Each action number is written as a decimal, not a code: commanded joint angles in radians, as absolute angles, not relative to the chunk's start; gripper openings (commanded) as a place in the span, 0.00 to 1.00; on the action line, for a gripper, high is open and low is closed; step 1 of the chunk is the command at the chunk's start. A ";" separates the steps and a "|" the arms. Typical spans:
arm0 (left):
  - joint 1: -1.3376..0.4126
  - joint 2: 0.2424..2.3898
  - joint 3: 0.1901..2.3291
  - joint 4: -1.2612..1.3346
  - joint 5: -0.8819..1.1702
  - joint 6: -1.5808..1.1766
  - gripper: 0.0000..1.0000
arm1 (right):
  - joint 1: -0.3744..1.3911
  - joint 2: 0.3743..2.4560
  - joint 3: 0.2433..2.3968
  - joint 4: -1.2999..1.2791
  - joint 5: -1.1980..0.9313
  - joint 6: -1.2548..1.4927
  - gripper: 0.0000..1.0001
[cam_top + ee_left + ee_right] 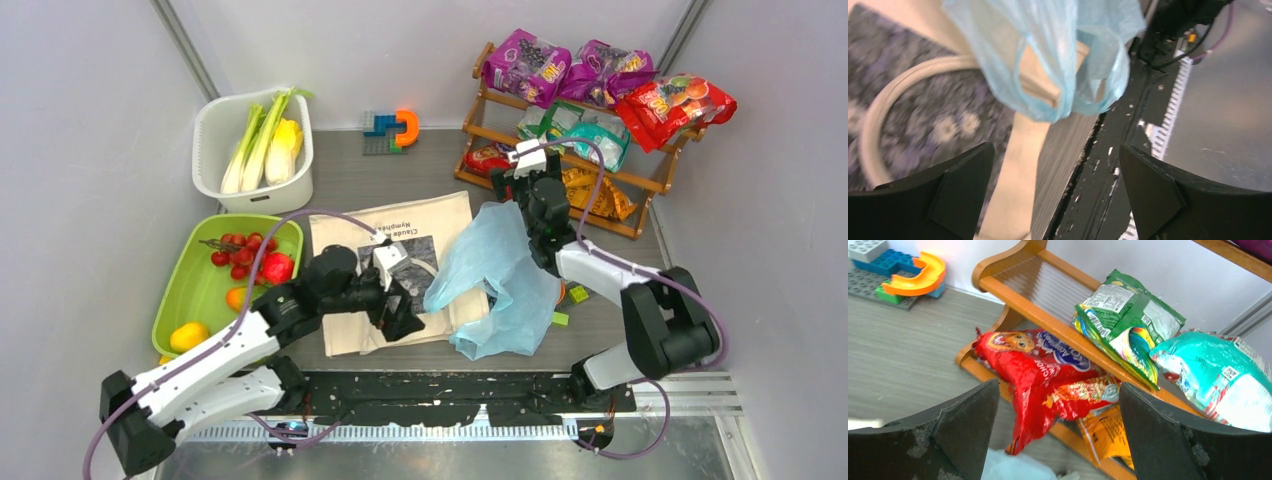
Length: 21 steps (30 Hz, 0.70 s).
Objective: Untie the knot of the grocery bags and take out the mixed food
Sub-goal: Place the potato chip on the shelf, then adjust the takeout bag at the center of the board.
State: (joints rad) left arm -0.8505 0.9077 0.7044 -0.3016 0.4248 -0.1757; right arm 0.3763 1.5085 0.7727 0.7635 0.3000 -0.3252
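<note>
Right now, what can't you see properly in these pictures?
1. Inside the blue bag: in the top view, its own crumpled plastic hides whatever is in it.
2. The knot: the left wrist view is blurred and the top view is too small to tell whether it is tied.
3. Tote print: in the top view, the left arm and blue bag cover part of it.
4. Orange packet: in the right wrist view, the right pincer and the bottom edge cut it off.

On the desk [400, 170], the plastic bag [495, 260] lies at 3 o'clock of the cloth bag [345, 250], the tray [190, 290] at 9, the tub [215, 120] at 10, the rack [480, 100] at 2.
</note>
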 commanded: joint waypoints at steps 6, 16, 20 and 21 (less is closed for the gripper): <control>-0.853 0.648 0.665 -0.683 -0.176 -0.367 0.98 | 0.455 1.184 0.810 0.296 0.276 -0.088 0.95; -0.856 0.592 0.594 -0.693 -0.086 -0.498 0.78 | 0.754 1.006 0.941 -0.160 0.263 0.100 0.97; -0.856 0.667 0.585 -0.656 -0.098 -0.567 0.68 | 0.965 1.001 0.952 -0.188 0.280 0.133 0.99; -0.857 0.698 0.585 -0.653 -0.110 -0.579 0.67 | 0.994 1.003 0.952 -0.185 0.287 0.144 0.99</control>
